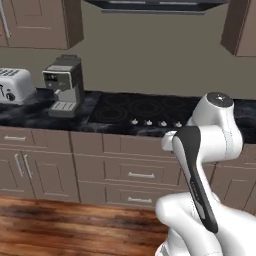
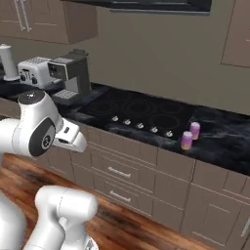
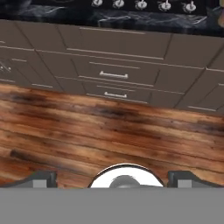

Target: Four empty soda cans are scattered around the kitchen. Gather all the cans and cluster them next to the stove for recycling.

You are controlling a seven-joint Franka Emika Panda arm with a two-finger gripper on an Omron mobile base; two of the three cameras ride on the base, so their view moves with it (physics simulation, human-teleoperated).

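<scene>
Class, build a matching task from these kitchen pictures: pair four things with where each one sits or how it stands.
Things:
1. soda cans
2. coffee machine
3. toaster
4. claw

Places or states:
A. open, empty, facing the wood floor
B. counter, just left of the stove
C. counter, right of the stove
D. counter, left of the coffee machine

Pairs: 1-C, 2-B, 3-D, 4-A
</scene>
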